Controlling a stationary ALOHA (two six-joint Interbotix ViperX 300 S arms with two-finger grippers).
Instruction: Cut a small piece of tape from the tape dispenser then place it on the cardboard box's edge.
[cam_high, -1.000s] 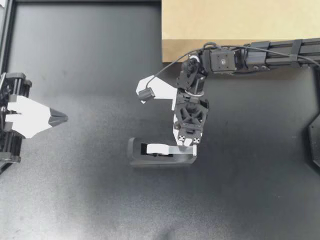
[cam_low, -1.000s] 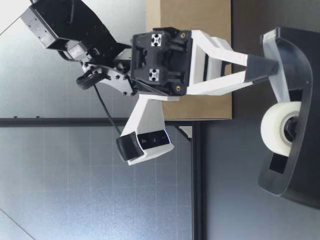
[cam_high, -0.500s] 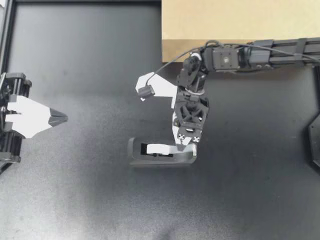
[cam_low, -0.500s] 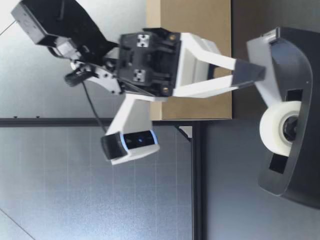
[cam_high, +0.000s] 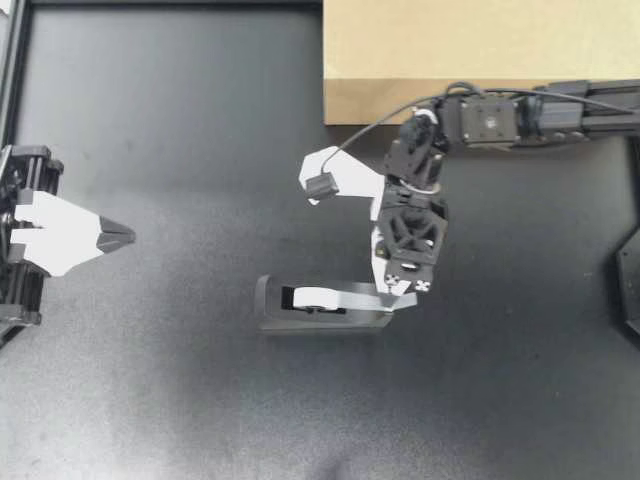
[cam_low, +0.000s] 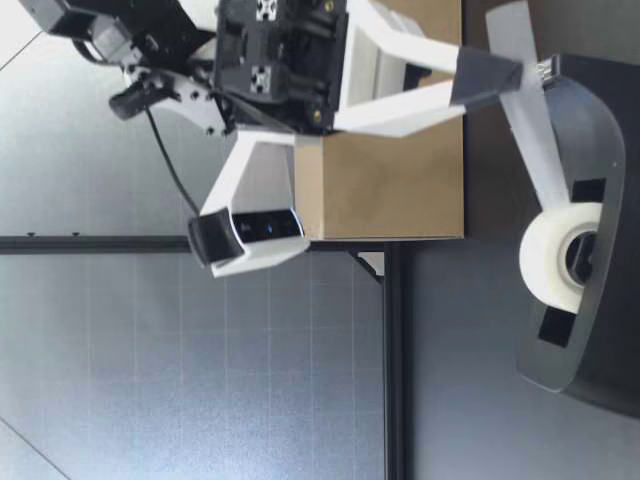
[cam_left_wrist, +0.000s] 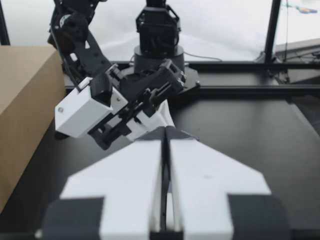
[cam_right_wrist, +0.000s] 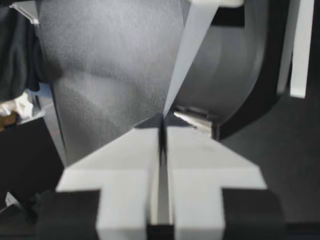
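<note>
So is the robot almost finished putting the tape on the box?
Not yet. Done: my right gripper is shut on the tape strip and holds it stretched out from the tape dispenser. In hand: the strip runs uncut back to the roll. Left: cutting off the piece, then sticking it on the cardboard box edge.

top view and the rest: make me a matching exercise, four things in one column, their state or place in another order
Things:
1. right gripper
2. left gripper
3. tape roll
4. cardboard box

States or places:
a. sits in the black dispenser
b. shut on nothing, well away from the dispenser
c. tan, touched by neither gripper
d. shut on the strip of tape pulled from the roll

Pairs: 1-d, 2-b, 3-a, 4-c
</note>
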